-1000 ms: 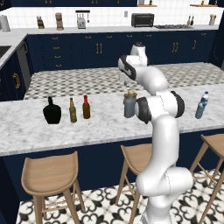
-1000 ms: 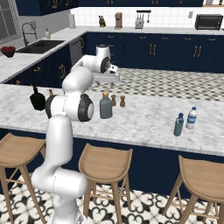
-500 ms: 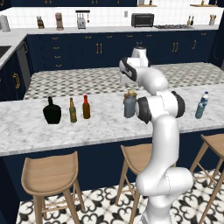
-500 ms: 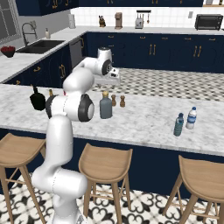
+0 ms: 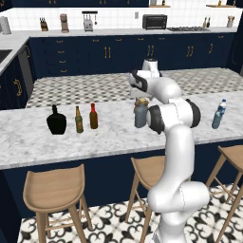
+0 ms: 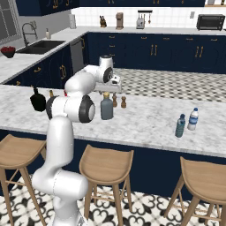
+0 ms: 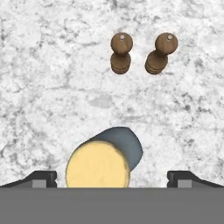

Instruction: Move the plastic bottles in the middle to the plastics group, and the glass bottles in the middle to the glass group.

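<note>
Fingers (image 7: pixel 46 177) standing wide, hovering above grey bottle (image 7: pixel 109 159), nothing gripped, hand aiming straight down. Arm folding elbow-high over marble surface (image 5: pixel 28 142). Grey bottle standing upright mid-surface, tan cap (image 7: pixel 98 164) facing up. Two turned wooden shakers (image 7: pixel 139 53) sitting just beyond. Blue bottle (image 6: pixel 180 126) standing upright beside clear water bottle (image 6: pixel 193 119).

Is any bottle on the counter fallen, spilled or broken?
Nothing stands out. The grey bottle, blue bottle, water bottle, black bottle, beer bottle and red-brown bottle all stand upright; no spill shows.
</note>
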